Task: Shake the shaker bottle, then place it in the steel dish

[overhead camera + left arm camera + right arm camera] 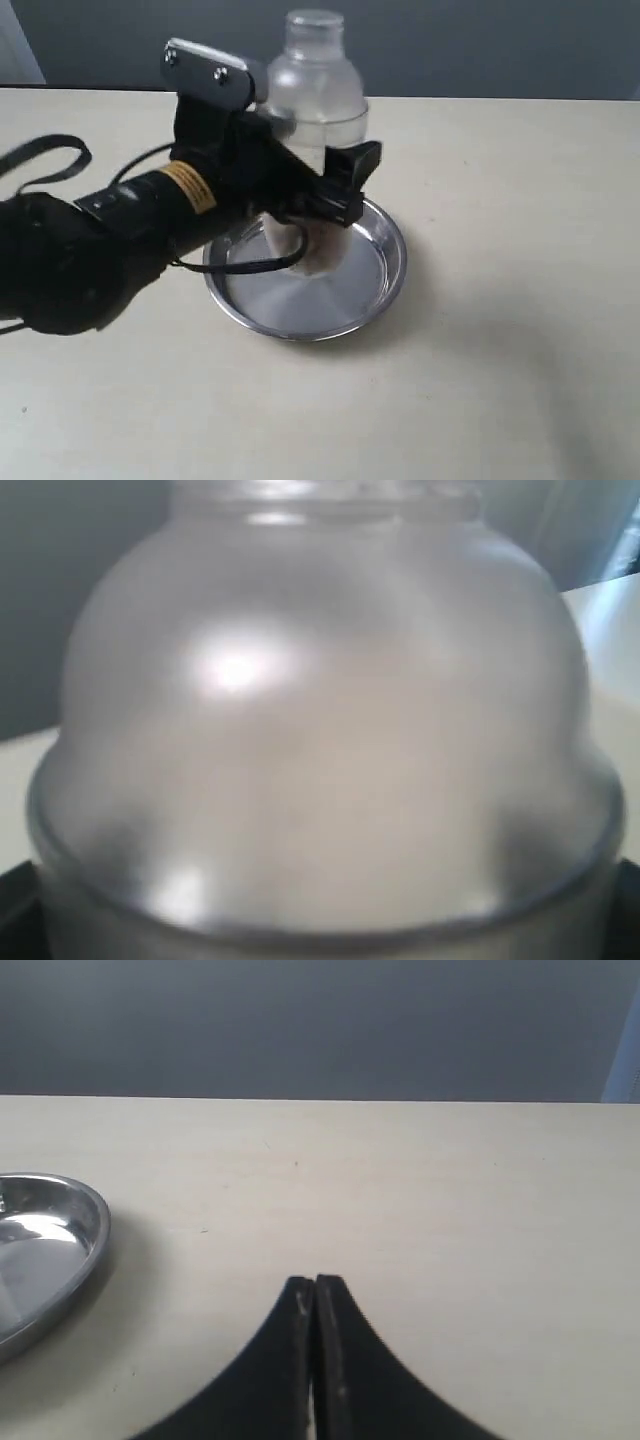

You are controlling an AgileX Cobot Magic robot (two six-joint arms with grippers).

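Note:
The frosted shaker bottle is held upright with its base down above the steel dish; brown granules show near its bottom. My left gripper is shut on the bottle's body from the left, one black finger across its front. Whether the base rests on the dish floor I cannot tell. In the left wrist view the bottle's domed shoulder fills the picture. My right gripper is shut on nothing, low over bare table, with the dish's rim off to one side. It is out of the exterior view.
The beige table stretches right of and in front of the dish. The left arm's black body and cables lie over the table's left side. A grey wall stands behind the far edge.

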